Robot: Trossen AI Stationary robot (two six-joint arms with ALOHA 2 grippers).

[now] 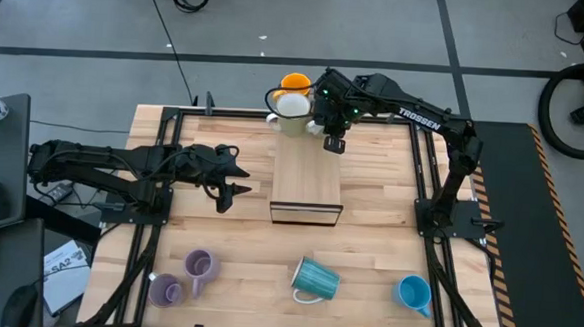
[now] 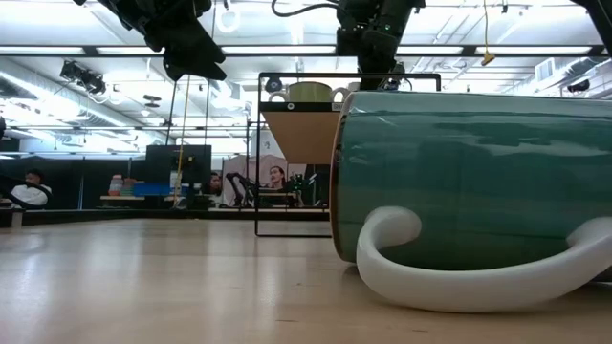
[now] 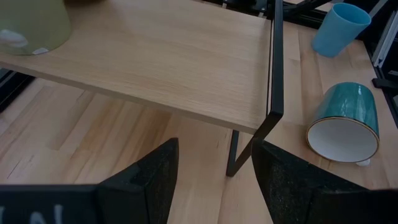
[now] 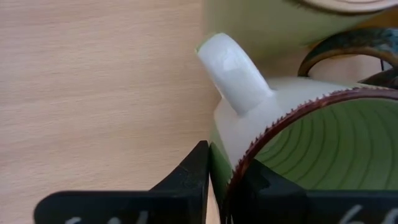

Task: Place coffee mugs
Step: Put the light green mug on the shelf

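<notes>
R gripper [image 1: 333, 138] at far end of wooden shelf [image 1: 307, 179], fingers pinched on rim wall of green mug [image 4: 323, 149], one finger inside, one outside, just beside its white handle. Pale yellow-green mug [image 1: 292, 106] on shelf top at far end, touching orange mug [image 1: 295, 83] behind it. L gripper [image 1: 232, 190] hovering over table [image 1: 367, 258] just left of shelf, fingers [image 3: 149, 180] half open, holding nothing. Ribbed teal mug [image 1: 315, 279] on its side at near-centre of table, mouth facing left arm, handle down. Bright blue mug [image 1: 414, 292] upright near right, well apart from teal. Two lilac mugs [image 1: 198, 266] near left, close together. Can't tell from overhead where green mug's base sits.
</notes>
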